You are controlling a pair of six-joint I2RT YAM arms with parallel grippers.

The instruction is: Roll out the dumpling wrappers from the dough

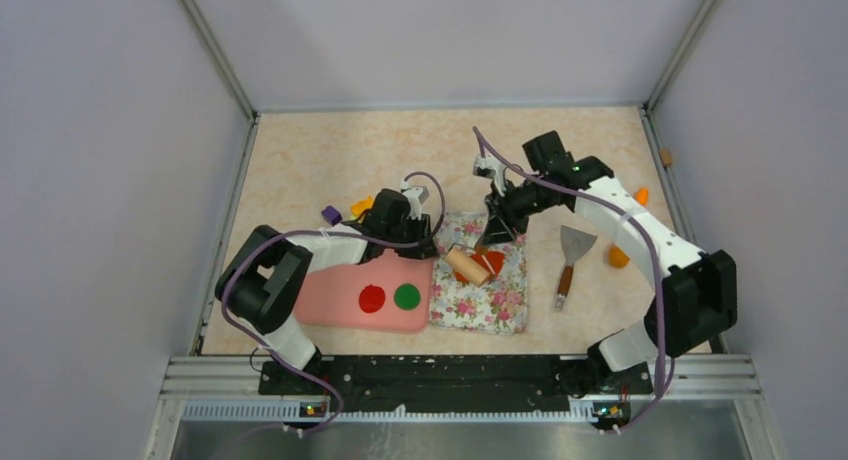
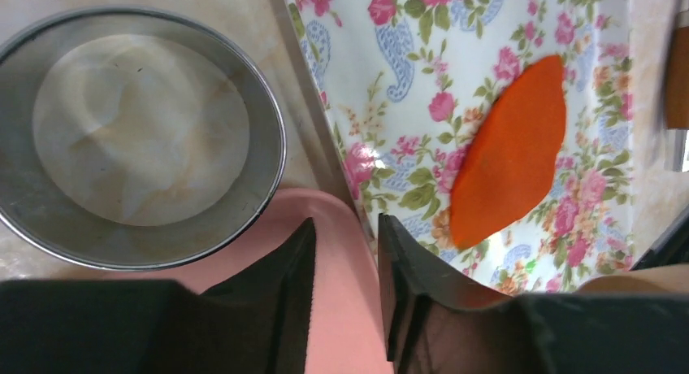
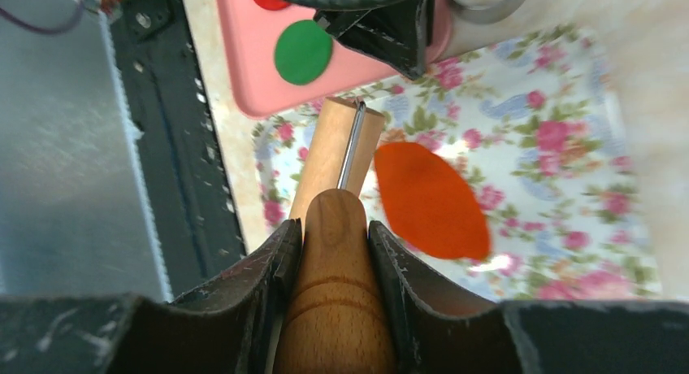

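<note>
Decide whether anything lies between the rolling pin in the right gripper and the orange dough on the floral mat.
Nothing visible does. The rolling pin, clamped in the right gripper, is above the dough, with only air between them.

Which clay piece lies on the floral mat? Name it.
The orange-red dough below the rolling pin; the red disc and green disc sit on the pink board.

Orange-red dough on a floral cloth
The cloth is white with pink roses, green leaves and blue paisley. The tray is pink, the red wrapper and green wrapper plain. The rolling pin is pale wood, the ring cutter silvery, the worktop cream marbled.
</note>
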